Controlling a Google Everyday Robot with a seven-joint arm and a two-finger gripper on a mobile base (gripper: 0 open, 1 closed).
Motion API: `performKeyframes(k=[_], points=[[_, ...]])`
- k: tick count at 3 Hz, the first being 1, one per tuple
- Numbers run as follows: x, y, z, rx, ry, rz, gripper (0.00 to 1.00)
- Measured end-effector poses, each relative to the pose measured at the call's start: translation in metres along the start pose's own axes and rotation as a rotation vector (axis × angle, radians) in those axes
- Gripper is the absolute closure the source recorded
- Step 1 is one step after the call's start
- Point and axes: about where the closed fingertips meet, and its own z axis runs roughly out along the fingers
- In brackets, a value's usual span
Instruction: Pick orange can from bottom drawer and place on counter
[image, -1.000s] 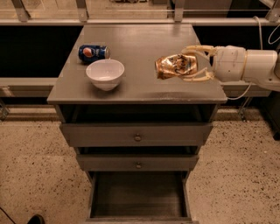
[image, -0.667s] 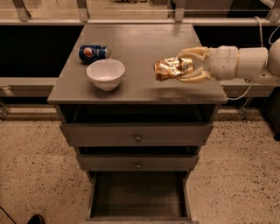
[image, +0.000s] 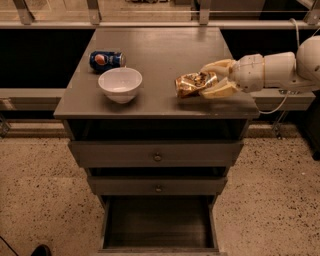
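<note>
Orange can (image: 189, 85) sits in the opening gripper (image: 207, 81). Its crumpled right end lies between the two fingers (image: 220, 65), one at 12 o'clock of it and one at 6 o'clock. The rest of it sticks out toward 9 o'clock, clear of the jaws. The grasp is loosening, though how deep the end goes in is hidden by the fingers.

The step in hand, as I judge it, is the set-down. The orange can hangs just over the counter (image: 160, 50), or perhaps rests on it; I cannot tell which. To do this well:

- Lower straight down until the underside rests on the wood.
- Part the fingers fully only then, so nothing drops or rolls.
- Draw the arm (image: 280, 70) back toward 3 o'clock, level, so the lower finger does not drag the foil along.
- Stay off the front edge at 6 o'clock, which is near.

Outward from the jaws, the bowl (image: 120, 84) stands well apart at 9 o'clock. The Pepsi can (image: 106, 59) lies on its side at 10 o'clock, just beyond the bowl. The bottom drawer (image: 159, 222) stands open at 7 o'clock, nothing showing on its dark floor.
</note>
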Motion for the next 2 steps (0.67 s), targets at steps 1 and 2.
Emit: performKeyframes(k=[1,2], points=[[0.0001,0.0007,0.0024,-0.004,-0.002,0.005,0.62],[-0.0004,0.0013,0.0056,-0.008,-0.005,0.005,0.38]])
